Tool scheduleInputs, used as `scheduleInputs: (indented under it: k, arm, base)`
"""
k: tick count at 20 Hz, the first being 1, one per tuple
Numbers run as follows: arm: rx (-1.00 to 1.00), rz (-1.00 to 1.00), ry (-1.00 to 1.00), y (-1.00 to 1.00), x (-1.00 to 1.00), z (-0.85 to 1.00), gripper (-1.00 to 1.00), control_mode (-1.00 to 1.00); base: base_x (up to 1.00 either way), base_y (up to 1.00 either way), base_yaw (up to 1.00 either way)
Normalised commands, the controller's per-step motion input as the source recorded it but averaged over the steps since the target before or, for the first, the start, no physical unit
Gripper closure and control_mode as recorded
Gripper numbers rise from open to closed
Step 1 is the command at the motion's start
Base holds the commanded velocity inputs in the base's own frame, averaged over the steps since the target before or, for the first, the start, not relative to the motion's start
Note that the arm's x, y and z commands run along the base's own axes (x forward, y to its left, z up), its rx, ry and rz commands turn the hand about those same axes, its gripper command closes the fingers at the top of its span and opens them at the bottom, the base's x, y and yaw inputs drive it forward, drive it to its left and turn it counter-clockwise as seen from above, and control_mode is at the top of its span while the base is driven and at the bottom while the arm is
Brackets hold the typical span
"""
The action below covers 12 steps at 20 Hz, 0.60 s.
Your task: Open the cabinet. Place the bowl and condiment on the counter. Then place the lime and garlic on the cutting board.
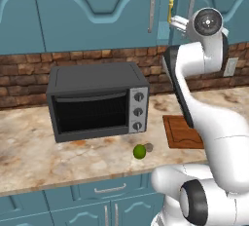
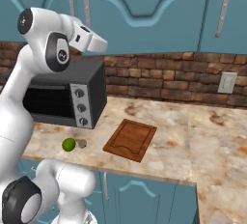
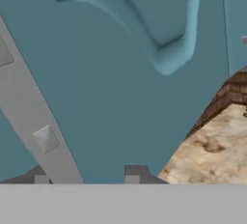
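Cabinet (image 3: pixel 120 73) up on the wall above the counter (image 2: pixel 193 136), one door partly open. The gripper (image 3: pixel 87 175) sits right at its grey handle (image 3: pixel 34 117), fingertips parted either side, not clamped. Down near the counter's front edge, lime (image 1: pixel 139 152) and garlic (image 1: pixel 149 147) touch, cutting board (image 2: pixel 130 139) alongside, toaster oven (image 1: pixel 95 101) behind.

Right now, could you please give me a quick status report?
Gripper up at blue upper cabinet door, beside its grey bar handle, nothing held. Door partly open. Green lime, garlic on counter, off brown wooden cutting board.
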Motion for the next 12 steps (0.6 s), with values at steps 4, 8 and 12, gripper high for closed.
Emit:
scheduleInputs:
  k: [4,8,12]
  arm:
    - [0.21,-0.16,0.08,-1.0,-1.0,0.02,1.0,-1.0]
    - [0.19,-0.15,0.11,-1.0,-1.0,0.0,1.0,-1.0]
    - [0.13,-0.12,0.16,-0.98,-0.9,0.0,1.0,-1.0]
  base:
    - [0.0,0.0,0.0]
    - [0.0,0.0,0.0]
    - [0.0,0.0,0.0]
